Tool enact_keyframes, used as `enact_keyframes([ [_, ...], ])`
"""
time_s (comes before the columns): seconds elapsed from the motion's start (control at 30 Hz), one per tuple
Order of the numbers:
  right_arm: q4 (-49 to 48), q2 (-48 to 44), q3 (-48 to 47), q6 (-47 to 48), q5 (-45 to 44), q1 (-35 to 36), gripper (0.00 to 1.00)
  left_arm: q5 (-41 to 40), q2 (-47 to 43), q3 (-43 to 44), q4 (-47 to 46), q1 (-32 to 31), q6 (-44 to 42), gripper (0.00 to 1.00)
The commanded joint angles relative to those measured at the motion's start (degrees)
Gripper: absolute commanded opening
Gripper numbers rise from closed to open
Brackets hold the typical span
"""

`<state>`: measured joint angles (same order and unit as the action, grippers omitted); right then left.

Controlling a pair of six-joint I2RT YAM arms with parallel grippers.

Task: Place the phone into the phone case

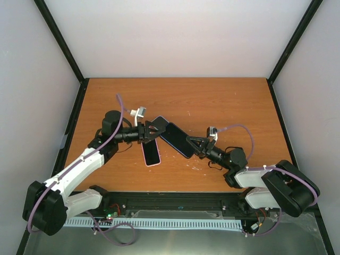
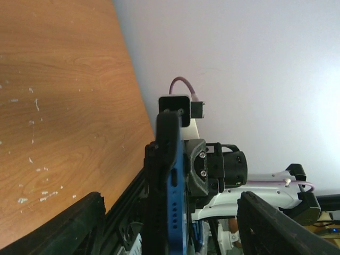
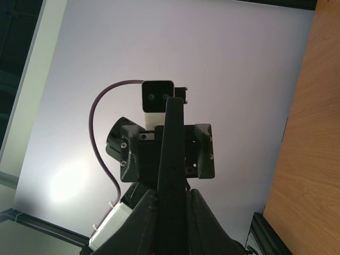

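Observation:
A dark phone case with a blue edge (image 1: 175,139) hangs tilted above the table between both arms. My right gripper (image 1: 192,144) is shut on its near right end; in the right wrist view (image 3: 172,192) both fingers press its sides and it shows edge-on (image 3: 172,133). My left gripper (image 1: 153,130) is open and straddles its far left end. In the left wrist view (image 2: 171,195) the fingers (image 2: 90,218) stand wide apart around the blue edge (image 2: 177,186), which lies against a black layer. A pink-rimmed phone with a black face (image 1: 151,153) lies flat on the table below the left gripper.
The wooden table (image 1: 223,101) is walled by white panels with black corner posts (image 1: 61,42). A black rail (image 1: 170,199) runs along the near edge by the arm bases. Purple cables loop off both wrists.

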<state>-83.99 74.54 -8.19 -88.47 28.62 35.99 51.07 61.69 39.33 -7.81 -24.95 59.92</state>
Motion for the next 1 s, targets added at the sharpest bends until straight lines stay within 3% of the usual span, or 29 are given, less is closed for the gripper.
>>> enact_keyframes([
  [0.0, -5.8, -0.4, -1.1, -0.6, -1.4, -0.3, 0.10, 2.3, -0.5, -1.6, -2.1, 0.3, 2.1, 0.67],
  [0.13, -5.5, -0.1, -1.1, -0.6, -1.4, -0.3, 0.11, 2.7, 0.1, -2.3, -1.8, 0.3, 2.1, 0.57],
  [0.33, -4.5, 0.3, -0.9, -0.2, -0.8, -0.3, 0.13, 1.3, 1.3, -1.0, -0.3, 0.3, 0.0, 0.16],
  [0.43, -3.8, 0.5, -0.2, 0.2, -0.6, -0.3, 0.17, 0.7, 2.6, 0.0, 2.0, 0.3, -2.3, 0.07],
  [0.57, -3.2, 0.7, 0.6, 0.7, 0.1, -0.3, 0.22, 0.0, 3.6, 1.4, 3.9, 0.3, -4.7, 0.01],
  [0.73, -0.9, 0.4, 0.7, 2.5, 2.0, -0.3, 0.30, 0.0, 4.8, 3.2, 5.3, 0.3, -8.3, 0.00],
  [0.97, 7.9, -4.5, 0.6, 9.6, 6.2, -0.5, 0.49, 8.0, 5.6, 9.6, 9.2, 0.3, -18.2, 0.00],
])
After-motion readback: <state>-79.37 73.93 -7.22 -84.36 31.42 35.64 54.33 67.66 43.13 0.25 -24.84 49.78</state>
